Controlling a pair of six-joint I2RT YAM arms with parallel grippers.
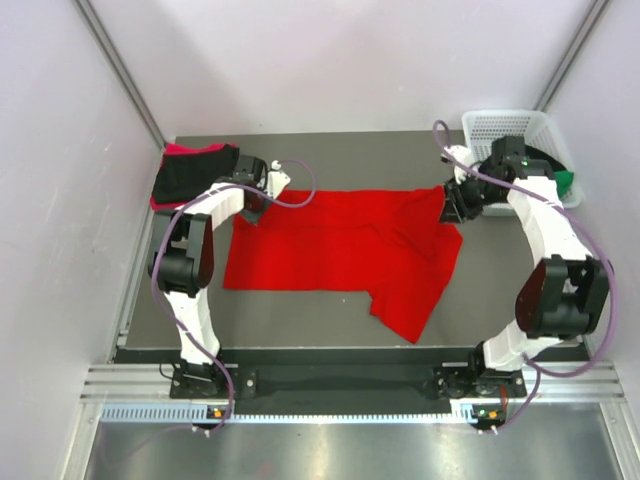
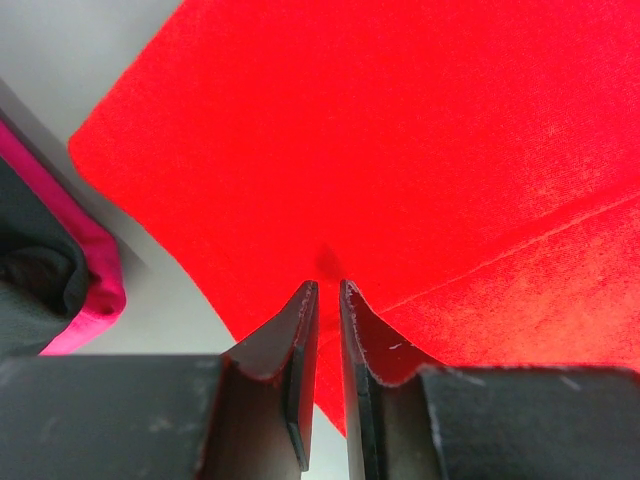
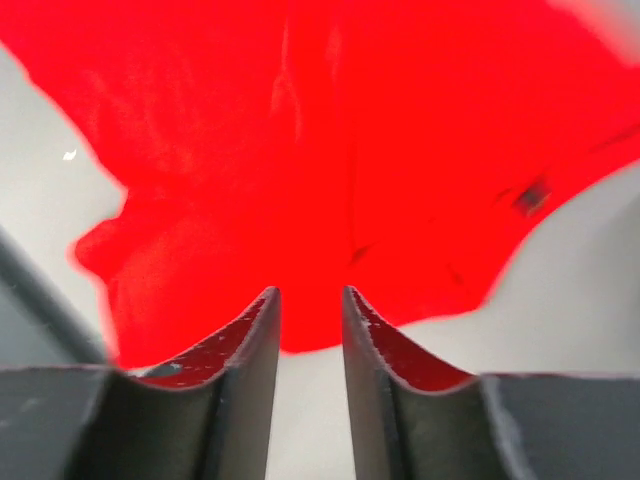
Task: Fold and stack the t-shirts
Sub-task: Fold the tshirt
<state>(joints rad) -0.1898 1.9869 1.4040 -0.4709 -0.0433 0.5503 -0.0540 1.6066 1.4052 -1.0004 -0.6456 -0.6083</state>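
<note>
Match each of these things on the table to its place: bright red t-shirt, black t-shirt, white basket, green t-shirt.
Things:
1. bright red t-shirt
2. black t-shirt
3. white basket
4. green t-shirt

Places:
A. far right corner of the table
B. spread out across the middle of the table
C. poking out at the basket's right side
D. bundled at the far left corner of the table

Pairs: 1-B, 2-D, 3-A, 4-C

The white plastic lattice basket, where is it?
In the overhead view, the white plastic lattice basket sits at the table's far right corner, just behind the right arm's hand.
</note>
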